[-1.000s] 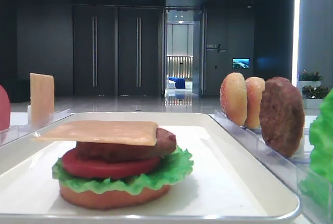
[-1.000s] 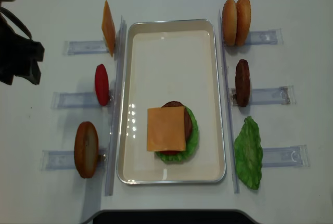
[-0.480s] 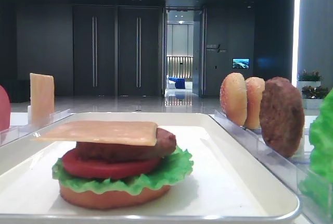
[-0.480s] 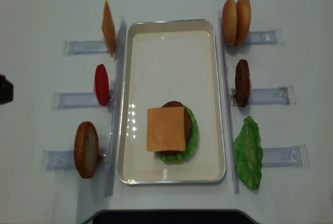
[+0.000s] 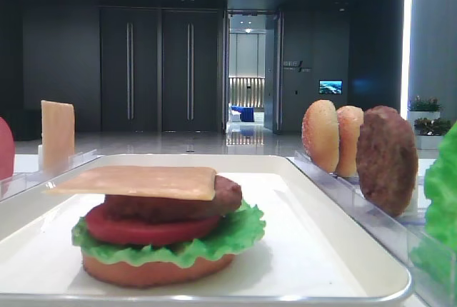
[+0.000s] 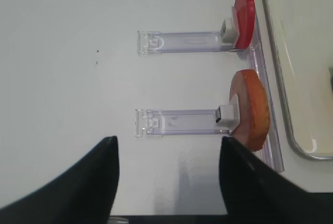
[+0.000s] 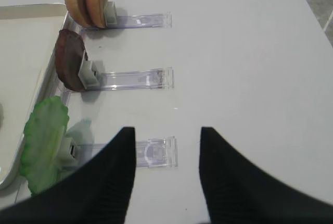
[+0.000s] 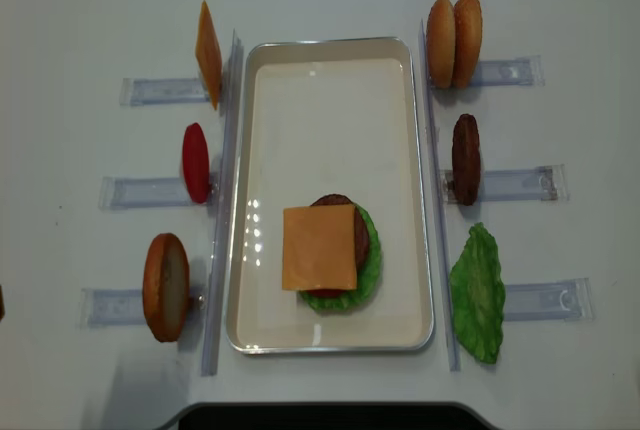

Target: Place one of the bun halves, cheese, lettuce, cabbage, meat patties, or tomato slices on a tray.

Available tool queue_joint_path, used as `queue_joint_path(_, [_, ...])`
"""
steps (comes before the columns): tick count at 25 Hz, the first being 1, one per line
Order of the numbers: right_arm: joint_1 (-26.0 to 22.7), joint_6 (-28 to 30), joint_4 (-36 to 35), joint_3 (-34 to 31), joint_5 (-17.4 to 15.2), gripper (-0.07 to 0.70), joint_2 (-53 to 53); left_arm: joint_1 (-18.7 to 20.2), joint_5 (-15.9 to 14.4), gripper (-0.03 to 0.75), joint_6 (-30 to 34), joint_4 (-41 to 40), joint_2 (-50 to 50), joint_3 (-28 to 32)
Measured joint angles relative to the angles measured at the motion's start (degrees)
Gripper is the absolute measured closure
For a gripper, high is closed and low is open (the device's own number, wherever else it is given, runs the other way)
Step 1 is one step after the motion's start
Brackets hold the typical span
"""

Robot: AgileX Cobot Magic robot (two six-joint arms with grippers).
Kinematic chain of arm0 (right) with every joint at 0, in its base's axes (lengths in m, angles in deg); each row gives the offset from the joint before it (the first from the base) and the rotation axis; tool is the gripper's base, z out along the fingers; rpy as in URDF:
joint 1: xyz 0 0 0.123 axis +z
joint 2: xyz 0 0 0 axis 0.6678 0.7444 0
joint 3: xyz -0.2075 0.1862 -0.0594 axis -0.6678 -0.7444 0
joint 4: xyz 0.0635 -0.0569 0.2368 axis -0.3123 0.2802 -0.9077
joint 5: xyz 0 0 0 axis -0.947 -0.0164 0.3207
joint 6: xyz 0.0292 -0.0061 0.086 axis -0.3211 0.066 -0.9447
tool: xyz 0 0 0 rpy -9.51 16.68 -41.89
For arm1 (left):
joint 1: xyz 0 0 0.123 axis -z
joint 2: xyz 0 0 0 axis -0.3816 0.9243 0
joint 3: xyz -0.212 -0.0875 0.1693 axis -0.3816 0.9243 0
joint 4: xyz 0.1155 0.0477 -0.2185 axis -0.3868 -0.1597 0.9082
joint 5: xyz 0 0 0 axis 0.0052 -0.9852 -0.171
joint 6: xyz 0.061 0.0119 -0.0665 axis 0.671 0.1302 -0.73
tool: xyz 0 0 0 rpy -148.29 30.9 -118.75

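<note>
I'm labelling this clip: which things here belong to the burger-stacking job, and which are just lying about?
Job:
tray
stacked cheese
stacked lettuce
rack cheese
tomato slice
single bun half
paired bun halves
meat patty
spare lettuce

Lying about:
clear racks
white table

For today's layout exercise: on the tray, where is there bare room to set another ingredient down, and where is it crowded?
The far half of the tray is bare, bordered by its far rim and the stacked burger, whose top layer is the cheese. Narrow bare strips flank the stack. The near end is crowded by the stack itself. Outside both long rims, upright ingredients on clear racks line the tray closely.
</note>
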Motion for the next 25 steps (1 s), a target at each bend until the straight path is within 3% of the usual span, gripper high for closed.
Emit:
queue_joint_path(12, [0.0,0.0,0.0,0.0,0.0,0.348,0.0,0.0,3.27,0.391,0.34,0.39,-18.81,9.7])
queue_joint_path(25, [0.0,0.0,0.0,0.0,0.0,0.348,0.0,0.0,4.66,0.547,0.72,-0.33,-19.85,11.11])
